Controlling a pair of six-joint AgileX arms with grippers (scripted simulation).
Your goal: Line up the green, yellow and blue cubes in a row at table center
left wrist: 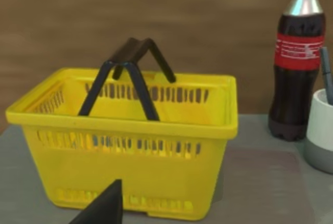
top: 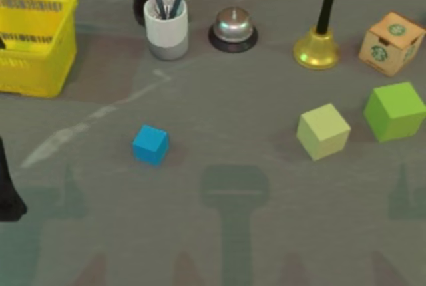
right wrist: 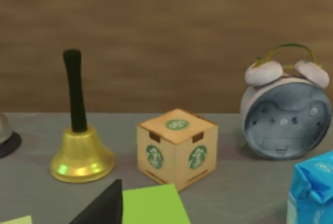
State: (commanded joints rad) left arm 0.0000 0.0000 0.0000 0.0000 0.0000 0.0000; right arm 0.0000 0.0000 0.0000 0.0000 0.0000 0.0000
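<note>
cubes: blue cube left-centre of table, yellow cube near green cube at right, unaligned | arms: parked at edges | jaws: you cannot tell

Little of the AgileX arms shows: a matte black, rounded left arm segment, and a black, wedge-shaped finger tip in each wrist view.

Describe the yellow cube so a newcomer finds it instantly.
Start from the brass hand bell at the table's far edge, right of centre, and come straight toward the near edge. The yellow cube is the pale matte one there, beside the lime-green cube on its right; unlike the tan logo cube, its faces are plain.
</note>
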